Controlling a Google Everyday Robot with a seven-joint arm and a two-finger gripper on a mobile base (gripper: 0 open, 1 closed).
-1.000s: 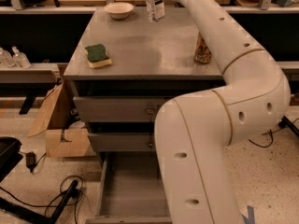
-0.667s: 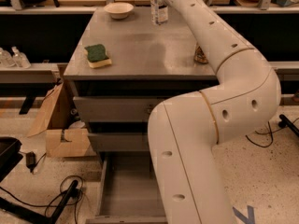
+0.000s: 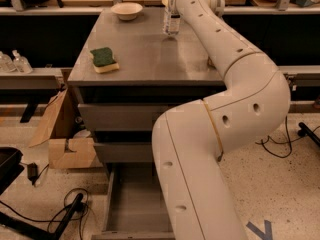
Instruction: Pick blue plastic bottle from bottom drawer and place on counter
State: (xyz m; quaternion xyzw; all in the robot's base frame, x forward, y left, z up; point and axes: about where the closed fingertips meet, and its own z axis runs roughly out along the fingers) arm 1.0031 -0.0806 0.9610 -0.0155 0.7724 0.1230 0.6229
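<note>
The blue plastic bottle [image 3: 171, 22] stands upright at the back of the counter [image 3: 145, 59], to the right of the white bowl. My gripper [image 3: 169, 2] is at the end of the long white arm, right at the bottle's top; the wrist covers most of it. The bottle's base is at the counter surface, and I cannot tell whether it rests there or is held. The bottom drawer [image 3: 134, 199] is pulled open at the foot of the cabinet and its grey floor shows nothing on it; the arm hides its right side.
A white bowl [image 3: 126, 10] sits at the back left of the counter and a green-and-yellow sponge [image 3: 104, 59] near its front left edge. A sliver of the gold can [image 3: 210, 62] shows behind the arm. A cardboard box [image 3: 64, 134] and cables lie on the floor at left.
The arm has swung left along the back of the counter, lowering the bottle toward the surface. The gold can is now almost hidden behind the arm.
</note>
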